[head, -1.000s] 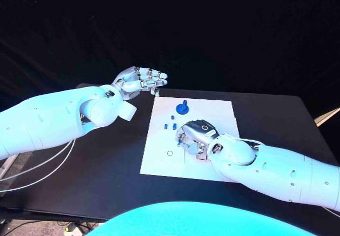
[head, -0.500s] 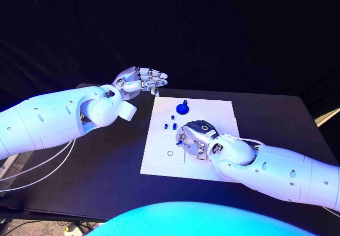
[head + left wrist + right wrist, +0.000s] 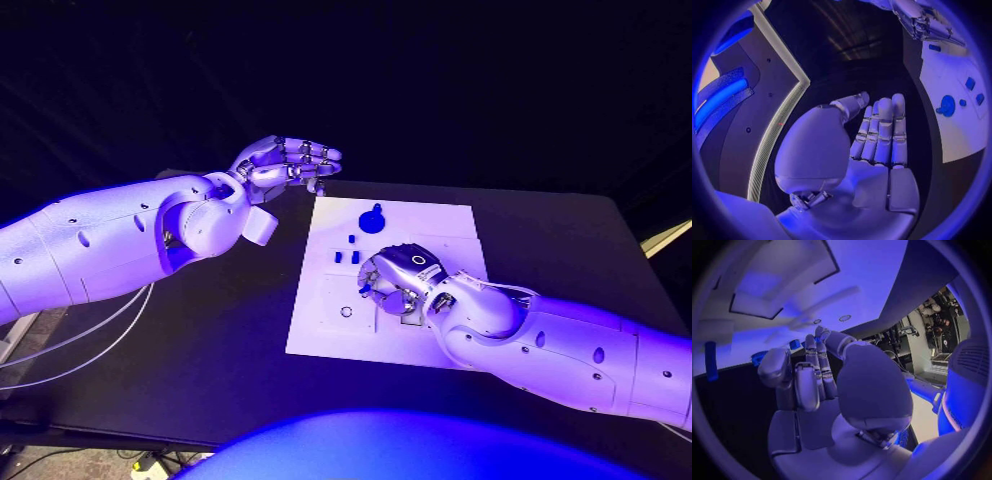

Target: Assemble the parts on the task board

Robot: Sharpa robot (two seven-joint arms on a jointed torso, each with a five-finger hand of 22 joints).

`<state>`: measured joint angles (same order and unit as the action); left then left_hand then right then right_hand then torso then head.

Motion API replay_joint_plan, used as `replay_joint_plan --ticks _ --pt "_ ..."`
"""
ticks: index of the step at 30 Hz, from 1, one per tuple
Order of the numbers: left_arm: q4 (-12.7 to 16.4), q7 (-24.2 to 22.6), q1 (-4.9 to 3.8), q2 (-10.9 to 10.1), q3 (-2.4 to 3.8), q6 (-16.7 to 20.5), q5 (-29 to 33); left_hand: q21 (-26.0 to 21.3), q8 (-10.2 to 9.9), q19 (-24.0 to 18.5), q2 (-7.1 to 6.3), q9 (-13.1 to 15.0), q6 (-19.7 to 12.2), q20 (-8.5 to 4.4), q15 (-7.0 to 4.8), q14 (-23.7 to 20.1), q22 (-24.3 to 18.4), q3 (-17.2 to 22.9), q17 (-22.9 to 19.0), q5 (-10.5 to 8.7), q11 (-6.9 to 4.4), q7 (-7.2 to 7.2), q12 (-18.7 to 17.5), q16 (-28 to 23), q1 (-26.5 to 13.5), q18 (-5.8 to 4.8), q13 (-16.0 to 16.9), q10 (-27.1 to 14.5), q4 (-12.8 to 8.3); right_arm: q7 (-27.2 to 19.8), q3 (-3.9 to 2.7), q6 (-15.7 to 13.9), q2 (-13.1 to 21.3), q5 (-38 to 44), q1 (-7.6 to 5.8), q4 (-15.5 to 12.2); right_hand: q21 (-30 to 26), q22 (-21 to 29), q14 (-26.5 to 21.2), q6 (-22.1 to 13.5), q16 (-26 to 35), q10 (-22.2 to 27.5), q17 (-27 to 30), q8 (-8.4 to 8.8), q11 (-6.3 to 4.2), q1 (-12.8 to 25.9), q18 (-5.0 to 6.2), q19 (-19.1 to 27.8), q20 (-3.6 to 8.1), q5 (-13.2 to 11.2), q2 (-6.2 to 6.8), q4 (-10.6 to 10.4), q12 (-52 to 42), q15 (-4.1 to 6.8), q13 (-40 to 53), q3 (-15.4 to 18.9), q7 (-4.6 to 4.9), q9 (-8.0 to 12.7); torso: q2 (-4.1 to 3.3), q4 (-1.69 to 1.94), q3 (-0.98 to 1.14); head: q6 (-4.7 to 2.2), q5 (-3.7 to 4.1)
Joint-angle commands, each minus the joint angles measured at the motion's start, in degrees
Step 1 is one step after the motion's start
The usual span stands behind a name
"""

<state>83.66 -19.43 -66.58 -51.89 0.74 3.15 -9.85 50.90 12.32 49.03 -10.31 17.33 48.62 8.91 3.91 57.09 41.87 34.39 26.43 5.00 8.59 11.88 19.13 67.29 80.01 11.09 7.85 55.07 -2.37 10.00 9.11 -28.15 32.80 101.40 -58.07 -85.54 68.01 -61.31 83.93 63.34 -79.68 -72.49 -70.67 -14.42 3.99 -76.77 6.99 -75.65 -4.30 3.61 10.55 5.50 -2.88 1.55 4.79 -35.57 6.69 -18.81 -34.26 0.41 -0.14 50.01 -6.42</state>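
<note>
Right hand [image 3: 400,281] hovers low over the middle of the board [image 3: 325,330], fingers curled in; whether it holds anything I cannot tell; small blue parts [image 3: 346,256] lie just beside it on the far side, a round blue part [image 3: 372,219] farther off; left hand [image 3: 284,163] hovers off the board's far corner, fingers curled, holding nothing.

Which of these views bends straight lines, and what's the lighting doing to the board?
Both wrist views bend straight lines: in the left wrist view the task board has a curved edge beyond the left hand. In the head view, violet-blue light tints the board and the right hand over it; the surroundings are black.
</note>
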Motion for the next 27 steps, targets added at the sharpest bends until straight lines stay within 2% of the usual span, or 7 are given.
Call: replay_joint_plan --ticks 1,10,20,27 --pt "0.07 -0.06 -0.03 0.06 0.05 -0.18 0.07 -0.59 0.44 0.17 0.27 0.40 -0.69 0.31 0.12 -0.34 -0.61 -1.70 -0.60 0.35 -0.09 0.43 0.64 -1.00 -0.21 -0.54 0.75 -0.73 0.24 0.07 0.00 -0.88 0.18 0.16 0.04 -0.32 0.70 -0.60 2.73 0.65 -0.99 -4.30 -1.06 -1.81 -1.36 -0.24 -1.00 -0.59 0.16 0.47 -1.71 1.09 -1.72 0.24 3.36 -2.10 0.27 -0.96 0.00 0.01 0.00 -0.01 0.04" --pt "0.05 -0.04 -0.03 -0.04 0.05 -0.20 0.07 -0.59 0.44 0.17 0.27 0.40 -0.69 0.31 0.12 -0.34 -0.61 -1.70 -0.60 0.35 -0.09 0.43 0.64 -1.00 -0.21 -0.54 0.75 -0.73 0.24 0.88 -0.01 -0.09 1.34 0.67 0.03 -1.65 0.83 -0.79 2.74 0.66 -1.03 -4.31 -1.12 -1.81 -1.37 -0.22 -1.04 -0.66 0.16 0.47 -1.71 1.13 -1.71 0.24 3.40 -2.11 0.26 -0.97 0.03 -0.03 -0.05 -0.01 -0.05" --pt "0.08 0.00 -0.03 -0.11 0.05 -0.21 0.07 -0.59 0.44 0.17 0.27 0.40 -0.69 0.31 0.12 -0.34 -0.61 -1.70 -0.60 0.35 -0.09 0.43 0.64 -1.00 -0.21 -0.54 0.75 -0.73 0.24 2.27 -0.02 4.32 1.58 1.57 0.00 -2.24 0.85 -0.82 2.75 0.67 -1.04 -4.31 -1.13 -1.81 -1.36 -0.18 -1.04 -0.66 0.16 0.47 -1.73 1.14 -1.70 0.24 3.44 -2.11 0.27 -0.98 0.00 0.01 -0.06 -0.01 -0.07" --pt "0.10 -0.01 -0.03 -0.17 0.05 -0.21 0.07 -0.66 0.48 0.13 0.32 0.41 -0.71 0.34 0.15 -0.45 -0.66 -1.73 -0.65 0.36 -0.04 0.47 0.69 -1.05 -0.16 -0.54 0.75 -0.94 0.22 3.24 -0.02 3.82 1.31 2.17 0.00 -2.28 0.90 -0.90 2.75 0.67 -1.05 -4.31 -1.13 -1.81 -1.36 -0.15 -1.05 -0.68 0.16 0.46 -1.73 1.15 -1.69 0.24 3.47 -2.11 0.27 -0.99 -0.02 0.03 -0.04 -0.01 -0.07"
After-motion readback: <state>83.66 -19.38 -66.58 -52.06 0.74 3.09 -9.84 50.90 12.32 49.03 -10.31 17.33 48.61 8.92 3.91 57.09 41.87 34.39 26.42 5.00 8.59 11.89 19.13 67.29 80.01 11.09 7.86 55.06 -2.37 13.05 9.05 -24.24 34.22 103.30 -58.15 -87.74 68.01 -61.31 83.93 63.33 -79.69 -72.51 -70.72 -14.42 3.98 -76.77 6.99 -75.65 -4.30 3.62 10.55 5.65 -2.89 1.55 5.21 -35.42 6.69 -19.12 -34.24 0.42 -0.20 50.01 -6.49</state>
